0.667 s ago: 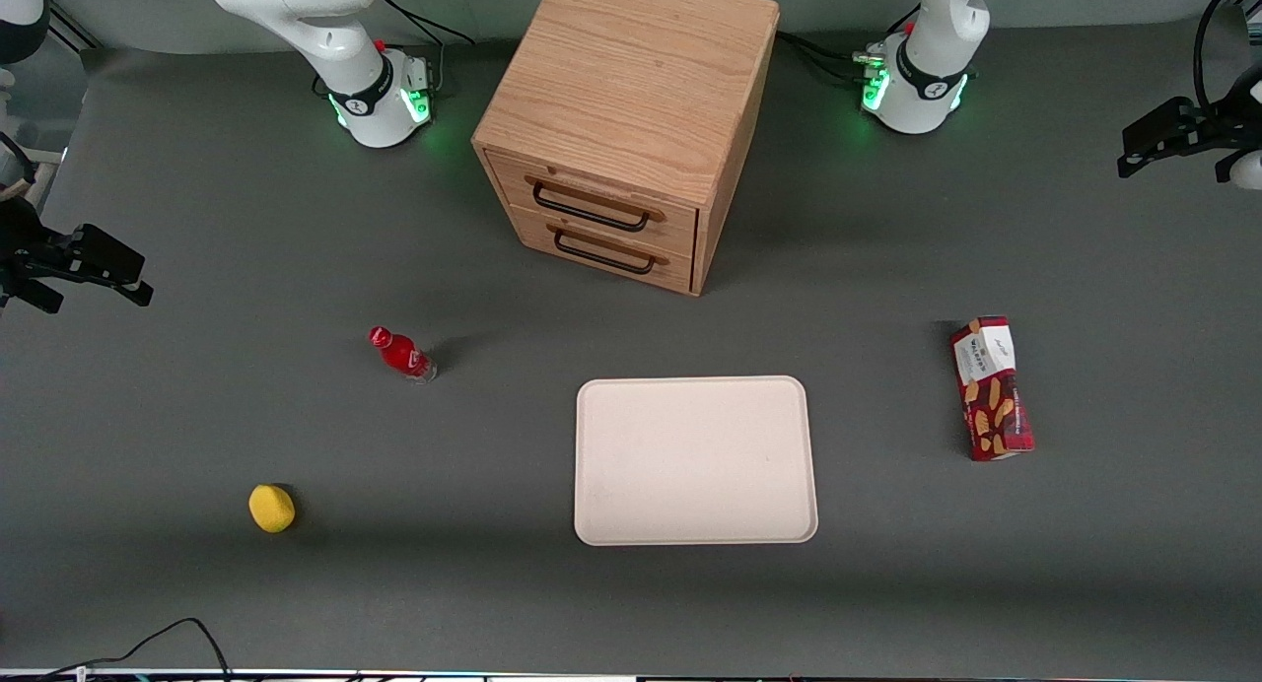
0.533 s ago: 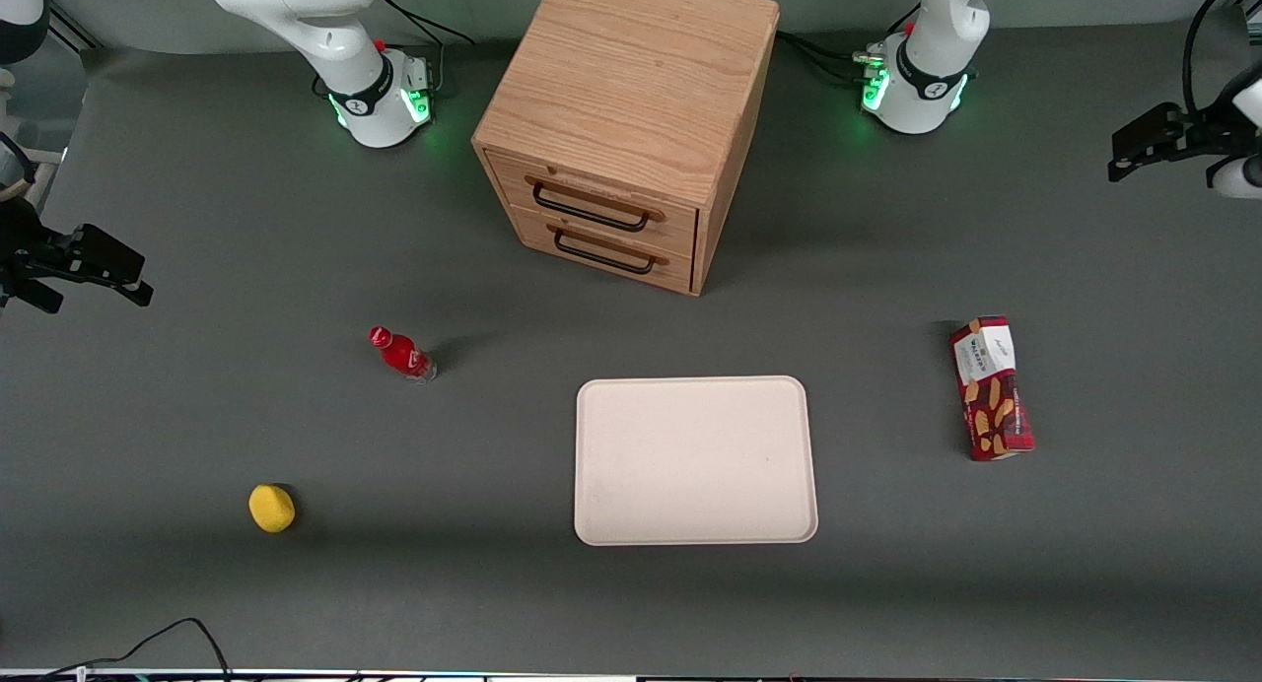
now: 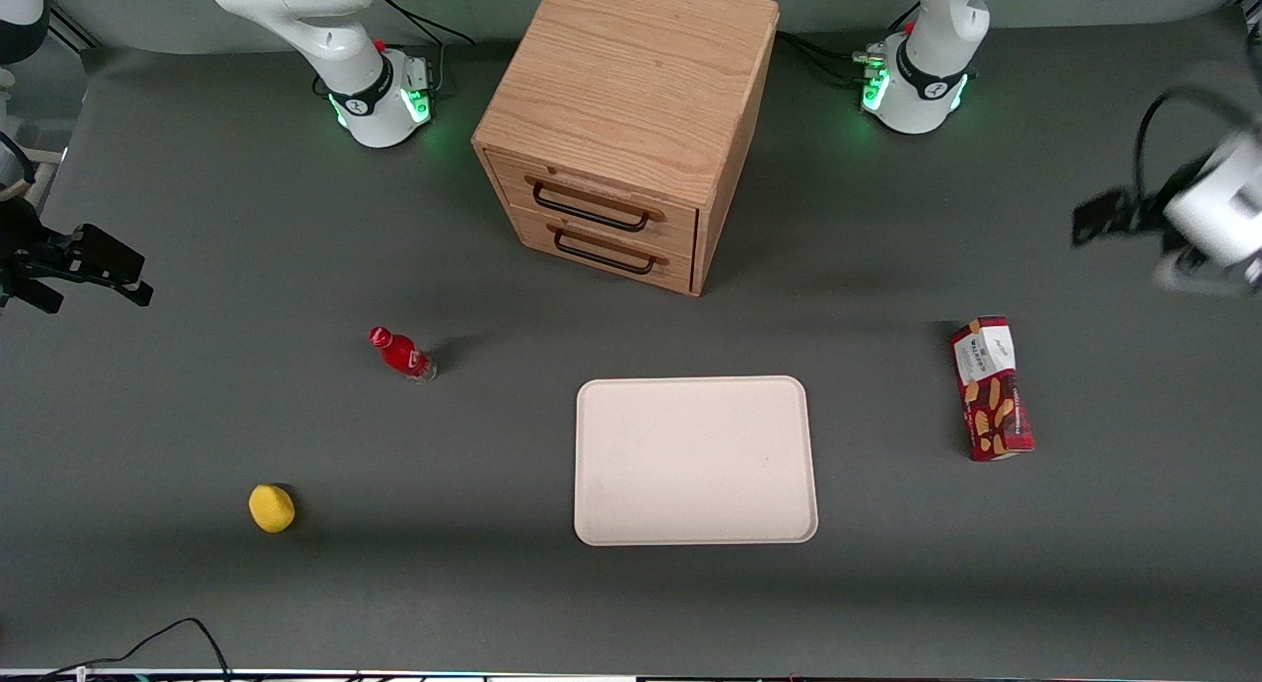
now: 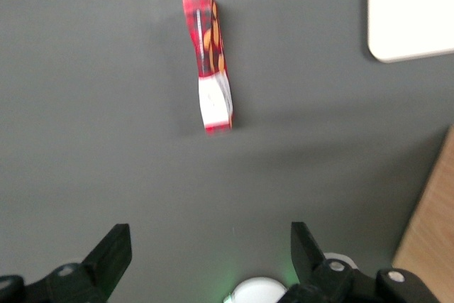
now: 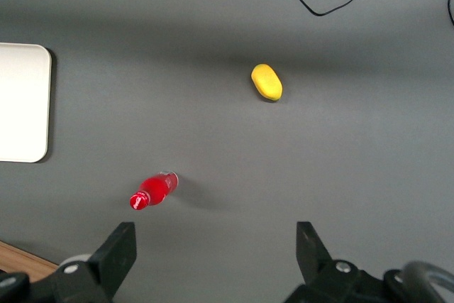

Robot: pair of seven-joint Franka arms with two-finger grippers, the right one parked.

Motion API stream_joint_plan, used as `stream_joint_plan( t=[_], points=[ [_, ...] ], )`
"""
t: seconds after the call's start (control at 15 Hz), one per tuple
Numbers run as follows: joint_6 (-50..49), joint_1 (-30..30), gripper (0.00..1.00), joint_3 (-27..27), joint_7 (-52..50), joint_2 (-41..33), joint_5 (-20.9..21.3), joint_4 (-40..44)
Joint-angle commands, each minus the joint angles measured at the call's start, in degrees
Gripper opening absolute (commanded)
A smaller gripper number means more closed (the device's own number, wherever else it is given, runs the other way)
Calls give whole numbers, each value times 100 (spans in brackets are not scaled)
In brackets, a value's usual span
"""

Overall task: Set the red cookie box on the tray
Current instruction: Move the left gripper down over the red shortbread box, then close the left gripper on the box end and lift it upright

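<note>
The red cookie box (image 3: pixel 991 386) lies flat on the grey table toward the working arm's end, its white end panel pointing away from the front camera. In the left wrist view the red cookie box (image 4: pixel 209 62) lies well ahead of the fingers. The cream tray (image 3: pixel 695 460) sits empty at mid-table, nearer the front camera than the cabinet; one corner of the tray (image 4: pixel 411 8) shows in the wrist view. My gripper (image 3: pixel 1096 221) hovers above the table, farther from the front camera than the box. The gripper (image 4: pixel 209 253) is open, with nothing between its fingers.
A wooden two-drawer cabinet (image 3: pixel 626 120) stands at the back middle, its edge (image 4: pixel 433 232) near the gripper's side. A small red bottle (image 3: pixel 401 353) and a yellow fruit (image 3: pixel 271 508) lie toward the parked arm's end. A black cable (image 3: pixel 168 638) runs along the front edge.
The gripper has swung in from the table's end, coming nearer the front camera and closer to the cookie box. The box and the tray have not moved.
</note>
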Motion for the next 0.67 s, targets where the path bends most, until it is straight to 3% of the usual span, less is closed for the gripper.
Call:
stream_joint_plan(
  t=[0.0, 0.47, 0.53, 0.6],
  points=[
    [1404, -16, 100, 27, 60, 649, 53, -776],
    [4385, 80, 100, 36, 429, 1978, 61, -1621],
    [4615, 107, 80, 36, 438, 2040, 53, -1692],
    [4669, 116, 29, 36, 438, 2067, 53, -1727]
  ],
)
